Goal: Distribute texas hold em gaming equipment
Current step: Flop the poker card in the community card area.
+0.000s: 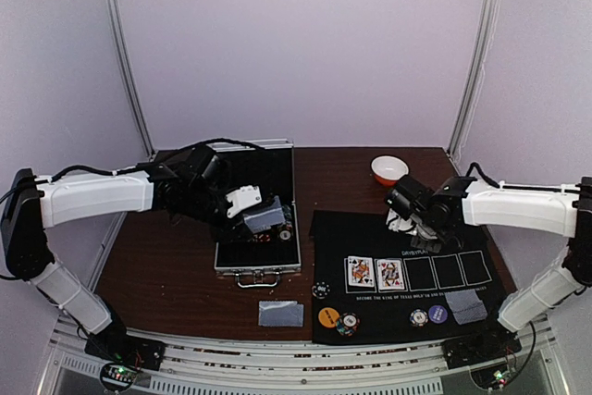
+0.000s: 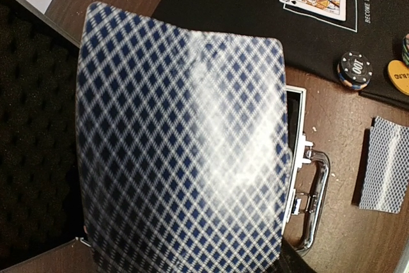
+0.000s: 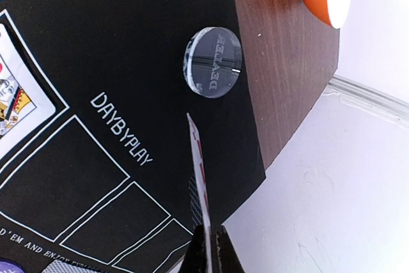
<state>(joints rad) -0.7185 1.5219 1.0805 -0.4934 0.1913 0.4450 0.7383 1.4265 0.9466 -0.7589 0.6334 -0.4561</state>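
Pinched edge-on in the closed right gripper (image 3: 209, 241): 1 single card (image 3: 199, 171), red print along its edge, hanging over the black mat (image 3: 96, 43) near the printed word DAYBYPLAY. Just past its tip, flat on the mat by the mat's border: a clear round disc (image 3: 213, 62) with engraved lettering.

Carried at the left gripper (image 1: 253, 212), clamped: a deck (image 2: 182, 139) with a blue-and-white checked back, tilted above the open silver case (image 1: 257, 265). Fills most of the left wrist view and hides the fingers there.

In the 2 leftmost printed boxes of the mat: 2 face-up cards (image 1: 359, 272), side by side.

Along the mat's near edge, left to right:
- a black striped chip (image 1: 321, 290)
- an orange disc (image 1: 328, 316) touching a chip stack (image 1: 348, 324)
- a second chip stack (image 1: 419, 318) just beside a purple-blue disc (image 1: 437, 314)
- a face-down pile (image 1: 468, 306)

Off the mat, on bare wood near the case handle: a second face-down pile (image 1: 280, 313).

Under all of it: a dark brown wooden table (image 1: 157, 265), slightly glossy, with a white-and-orange bowl (image 1: 389, 169) at the far edge.

Around the table: plain pale walls (image 1: 305, 43), 2 slanting metal uprights (image 1: 125, 53) at the back corners, and a slotted metal rail (image 1: 296, 363) along the near side with both arm bases on it.
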